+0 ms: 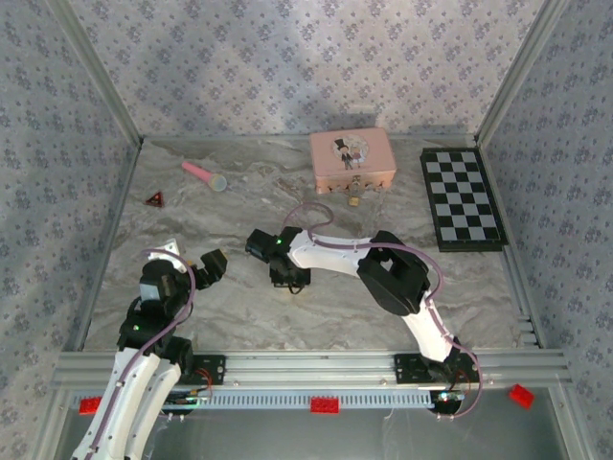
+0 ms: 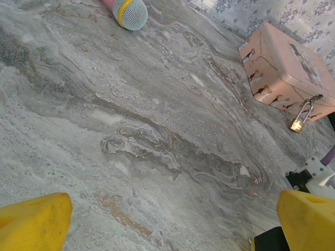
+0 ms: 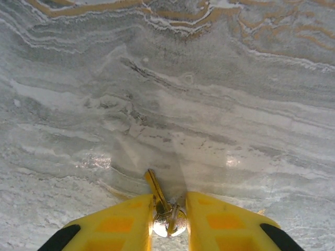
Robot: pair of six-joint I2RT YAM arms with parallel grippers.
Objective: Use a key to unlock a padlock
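Straddling the key (image 3: 156, 187) with its yellow fingers (image 3: 125, 222), the right gripper (image 3: 170, 198) is hanging close over the marbled table (image 3: 209, 94), near its middle and well apart from the lock. Its jaws are standing a little apart around the key's head, the thin blade is poking forward at a slant, and a small silvery ring is showing between the pads. The key is looking light, stiff and slick, so it is likely to be twisting in the grip if the blade is meeting the keyway off-axis. Holding it flat across the head is seeming the right hold.

The padlock (image 2: 297, 124) is hanging by its thin shackle from the clasp on the front of the pink tin (image 2: 285, 63), at the far side of the table; whether its brass body is touching the tabletop cannot be told. Being small and free to swing, it is probably needing a steadying grip on the sides of its body, leaving the keyhole face clear. The left gripper (image 2: 172, 204) is sitting back near its base with fingers spread wide, holding nothing. Further out, a pink microphone (image 2: 130, 11), a red triangle (image 1: 154, 199) and a chessboard (image 1: 463, 198) are lying towards the edges.
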